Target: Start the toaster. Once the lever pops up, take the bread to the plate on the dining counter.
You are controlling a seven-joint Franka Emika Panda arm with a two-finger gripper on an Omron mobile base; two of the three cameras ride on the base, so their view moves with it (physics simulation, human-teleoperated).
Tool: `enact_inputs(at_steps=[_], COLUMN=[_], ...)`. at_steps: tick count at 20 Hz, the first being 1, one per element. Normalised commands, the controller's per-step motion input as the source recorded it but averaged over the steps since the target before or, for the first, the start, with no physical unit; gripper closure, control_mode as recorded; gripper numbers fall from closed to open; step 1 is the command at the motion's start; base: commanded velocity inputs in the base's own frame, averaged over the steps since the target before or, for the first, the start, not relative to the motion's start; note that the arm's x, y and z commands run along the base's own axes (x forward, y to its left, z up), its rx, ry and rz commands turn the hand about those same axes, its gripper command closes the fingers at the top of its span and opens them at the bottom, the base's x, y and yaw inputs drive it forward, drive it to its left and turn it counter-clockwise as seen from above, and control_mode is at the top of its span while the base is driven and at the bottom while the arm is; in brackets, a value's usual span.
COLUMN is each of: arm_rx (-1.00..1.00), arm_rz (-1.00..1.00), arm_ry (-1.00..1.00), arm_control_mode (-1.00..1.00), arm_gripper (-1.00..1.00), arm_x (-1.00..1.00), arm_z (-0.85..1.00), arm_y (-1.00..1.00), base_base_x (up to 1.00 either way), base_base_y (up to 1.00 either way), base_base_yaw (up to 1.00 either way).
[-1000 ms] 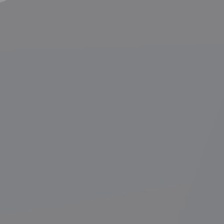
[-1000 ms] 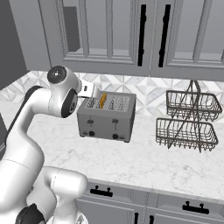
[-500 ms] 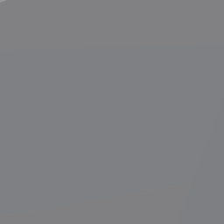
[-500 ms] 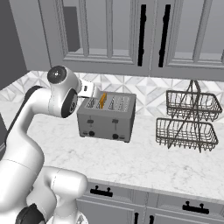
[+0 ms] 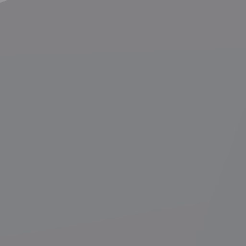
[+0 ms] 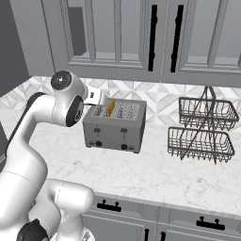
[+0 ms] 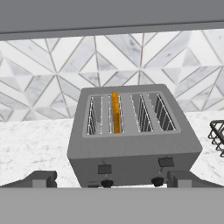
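The grey toaster (image 6: 114, 124) stands on the marble wall counter (image 6: 155, 172). The bread (image 7: 115, 111) stands in its second slot from the left, with only the golden-brown top edge (image 6: 110, 108) showing. Both front levers (image 7: 104, 169) sit high, above two dark knobs (image 7: 106, 183). My gripper (image 7: 111, 179) hovers in front of the toaster, higher than its top. It is open, with the fingertips (image 7: 43, 178) spread narrower than the toaster's front and nothing between them. In the right base view the hand (image 6: 94, 96) is behind the arm, by the toaster's left end. The plate and dining counter are out of view.
A two-tier wire basket rack (image 6: 202, 129) stands right of the toaster. Grey upper cabinets with black handles (image 6: 152, 37) hang above it. The tiled backsplash (image 7: 65, 65) runs behind, and drawers with black handles (image 6: 109, 205) sit below the counter edge.
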Motion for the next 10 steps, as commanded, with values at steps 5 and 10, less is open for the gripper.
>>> enact_inputs(at_steps=[5,10], arm_rx=[0.0,0.0], arm_rz=[0.0,0.0], arm_ry=[0.0,0.0], arm_control_mode=[-1.0,-1.0], arm_gripper=[-1.0,-1.0], arm_x=[0.0,0.0], arm_z=[0.0,0.0], arm_y=[0.0,0.0], base_base_x=[0.0,0.0], base_base_y=[0.0,0.0], base_base_yaw=[0.0,0.0])
